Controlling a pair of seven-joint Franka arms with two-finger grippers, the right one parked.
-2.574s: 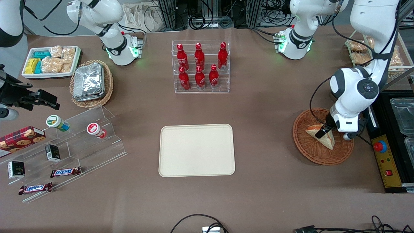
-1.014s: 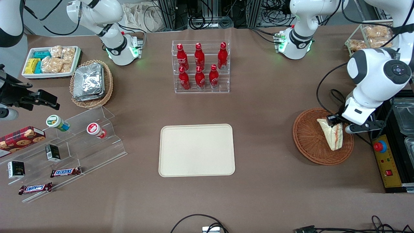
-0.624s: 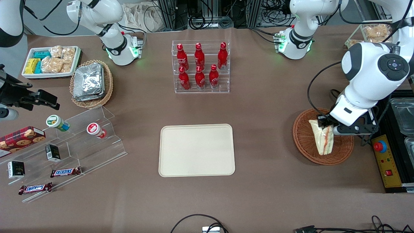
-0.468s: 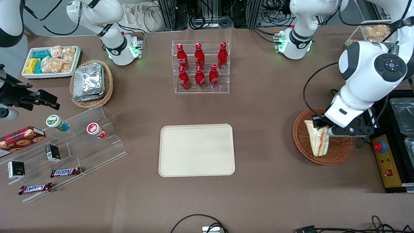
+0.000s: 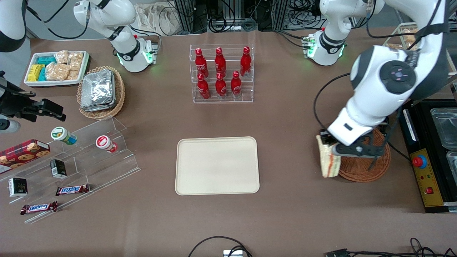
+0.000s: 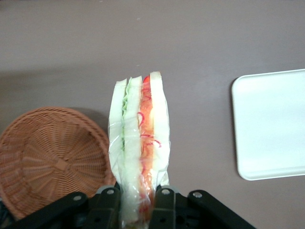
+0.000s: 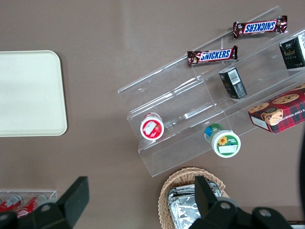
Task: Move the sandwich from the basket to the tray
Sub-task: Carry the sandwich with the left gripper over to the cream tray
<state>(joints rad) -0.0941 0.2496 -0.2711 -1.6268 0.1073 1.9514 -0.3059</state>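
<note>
Sandwich (image 6: 139, 152), a plastic-wrapped triangular wedge of white bread with red and green filling, hangs pinched at one end in the pincer (image 6: 138, 202), just off the round reddish-brown wicker basket (image 6: 52, 157) above the counter. Probably soft, light and slippery-wrapped. Cream rectangular tray (image 5: 217, 165) lies well apart.

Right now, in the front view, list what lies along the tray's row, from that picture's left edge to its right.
Clear stepped stand → tray → sandwich clamped in the end effector → basket → black control box.
</note>
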